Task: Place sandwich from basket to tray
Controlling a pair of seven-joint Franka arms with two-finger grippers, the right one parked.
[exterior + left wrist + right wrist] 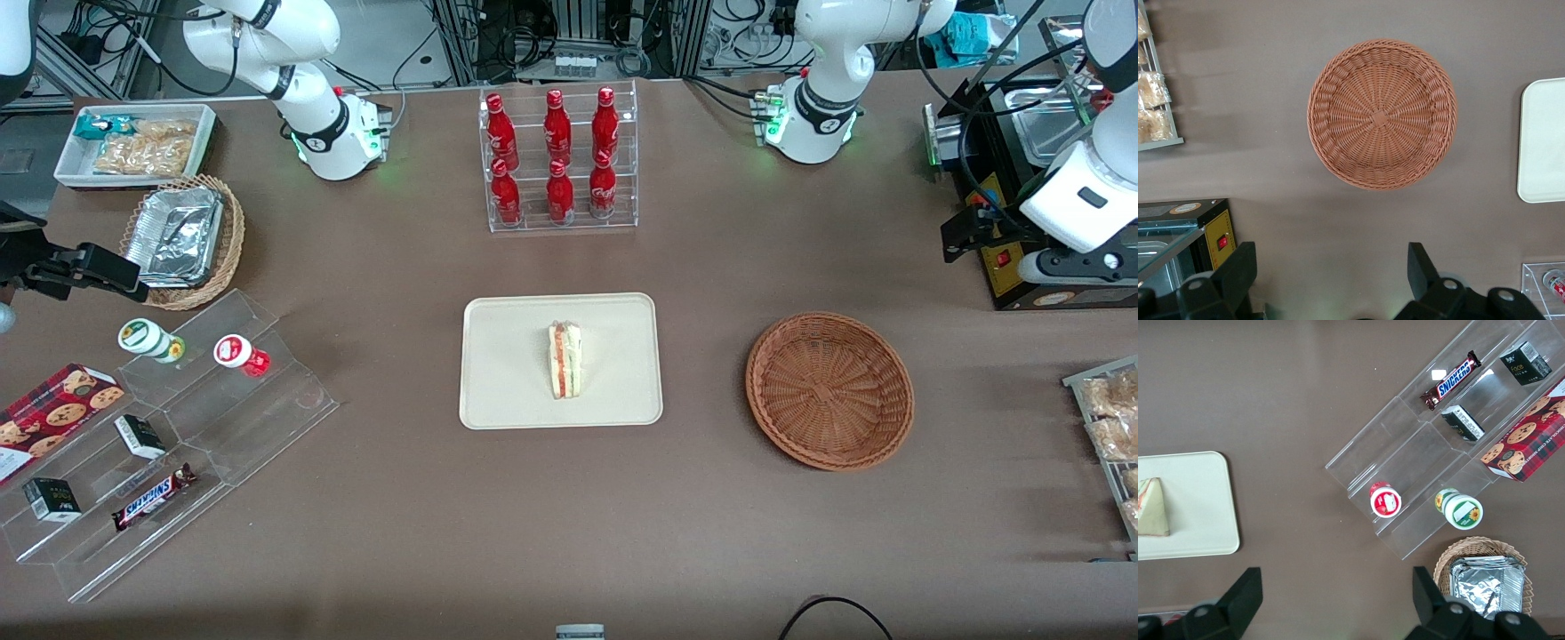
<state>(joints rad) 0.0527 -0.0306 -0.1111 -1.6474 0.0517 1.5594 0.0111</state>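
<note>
The sandwich (pixel 564 360), a white wedge with red and green layers, lies near the middle of the cream tray (pixel 507 373). The reddish-brown woven basket (pixel 829 389) sits beside the tray toward the working arm's end, and nothing lies in it. My gripper (pixel 965 233) hangs high over the table, farther from the front camera than the basket and next to a black appliance. In the left wrist view the gripper (pixel 1331 267) is open with nothing between its fingers, the basket (pixel 1382 113) is in full sight and an edge of the tray (pixel 1545 147) shows.
A clear rack of red bottles (pixel 558 160) stands farther back than the tray. The black appliance (pixel 1005 267) and a wire rack of snack packs (pixel 1111 427) are at the working arm's end. A stepped clear display (pixel 169 444), foil-container basket (pixel 182 240) and white bin (pixel 133 142) are at the parked arm's end.
</note>
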